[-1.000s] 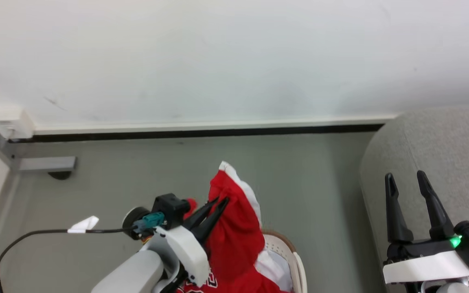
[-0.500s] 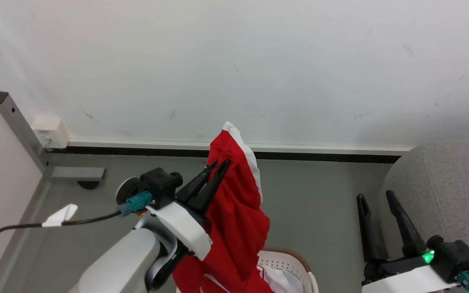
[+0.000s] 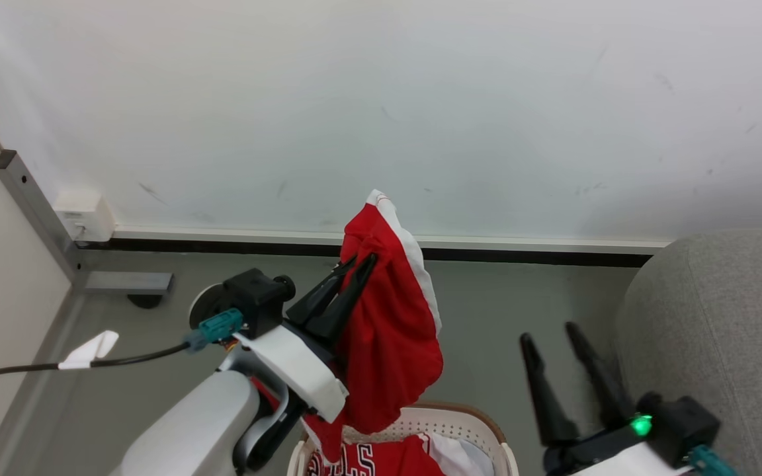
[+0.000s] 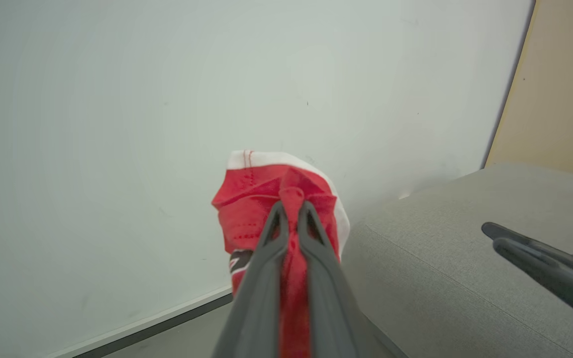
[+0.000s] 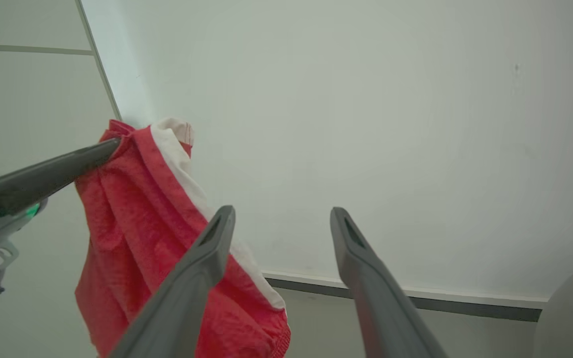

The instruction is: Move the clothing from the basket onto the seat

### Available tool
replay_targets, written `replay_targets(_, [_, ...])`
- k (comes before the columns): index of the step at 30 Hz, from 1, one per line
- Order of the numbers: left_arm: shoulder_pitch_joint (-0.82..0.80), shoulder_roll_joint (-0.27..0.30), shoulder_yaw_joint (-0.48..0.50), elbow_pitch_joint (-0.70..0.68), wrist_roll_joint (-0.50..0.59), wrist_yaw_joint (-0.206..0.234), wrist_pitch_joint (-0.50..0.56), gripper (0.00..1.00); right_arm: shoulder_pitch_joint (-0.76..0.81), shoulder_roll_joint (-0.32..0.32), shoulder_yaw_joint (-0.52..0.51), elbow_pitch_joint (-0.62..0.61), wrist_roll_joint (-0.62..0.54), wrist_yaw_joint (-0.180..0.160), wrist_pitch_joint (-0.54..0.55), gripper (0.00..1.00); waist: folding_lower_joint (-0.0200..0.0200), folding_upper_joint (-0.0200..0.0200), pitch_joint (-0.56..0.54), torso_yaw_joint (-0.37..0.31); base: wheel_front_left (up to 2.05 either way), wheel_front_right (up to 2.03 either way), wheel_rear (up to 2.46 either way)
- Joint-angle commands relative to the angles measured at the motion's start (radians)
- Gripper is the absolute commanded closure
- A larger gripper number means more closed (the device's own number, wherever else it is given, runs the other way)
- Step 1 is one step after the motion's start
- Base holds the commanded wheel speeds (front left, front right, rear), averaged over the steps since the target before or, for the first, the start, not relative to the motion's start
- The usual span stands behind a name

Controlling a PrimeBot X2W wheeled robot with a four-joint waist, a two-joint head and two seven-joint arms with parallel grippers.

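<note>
My left gripper point(image 3: 362, 263) is shut on a red garment with white trim point(image 3: 391, 330), lifted clear above the basket point(image 3: 470, 423); its fingertips pinch the bunched top of the garment point(image 4: 286, 199). A red jersey with lettering point(image 3: 361, 459) and a white cloth piece point(image 3: 454, 453) still lie in the basket. My right gripper point(image 3: 550, 337) stands open and empty to the right, between the basket and the grey seat point(image 3: 718, 344). In the right wrist view the hanging garment point(image 5: 132, 238) is left of my open right gripper point(image 5: 281, 216). The seat point(image 4: 465, 278) lies right of the garment in the left wrist view.
A white wall point(image 3: 381, 99) with a dark baseboard point(image 3: 487, 254) runs behind. At the left stand a metal post point(image 3: 30, 205) with a wall box point(image 3: 83, 215), and a black cable point(image 3: 37, 370) trails off my left arm over the grey floor point(image 3: 487, 311).
The head camera tilted up, shifting the whole picture. My left gripper raised the red garment until its lower end left the basket. My right gripper moved left, away from the seat.
</note>
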State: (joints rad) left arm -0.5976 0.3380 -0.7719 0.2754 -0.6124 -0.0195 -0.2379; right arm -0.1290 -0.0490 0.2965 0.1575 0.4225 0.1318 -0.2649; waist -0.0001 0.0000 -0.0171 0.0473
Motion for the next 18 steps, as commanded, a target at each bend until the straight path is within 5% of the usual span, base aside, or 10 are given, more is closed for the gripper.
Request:
replay_targets(1, [0.009, 0.006, 0.003, -0.007, -0.009, 0.003, 0.003, 1.0, -0.013, -0.002, 0.033, 0.008, -0.004, -0.002, 0.001, 0.0, 0.0001, 0.0, -0.001, 0.002, 0.0, 0.0, 0.0])
replay_targets(11, [0.023, -0.04, -0.035, -0.013, -0.025, -0.006, 0.024, 1.0, -0.094, -0.004, 0.325, 0.145, 0.022, -0.002, 0.001, 0.0, 0.0001, 0.0, -0.021, 0.062, 0.0, 0.0, 0.0])
replay_targets(18, [0.039, -0.099, -0.095, -0.023, -0.025, -0.02, 0.051, 1.0, -0.18, -0.004, 0.422, 0.289, 0.016, -0.002, 0.001, 0.0, 0.0001, 0.0, -0.048, 0.138, 0.0, 0.0, 0.0])
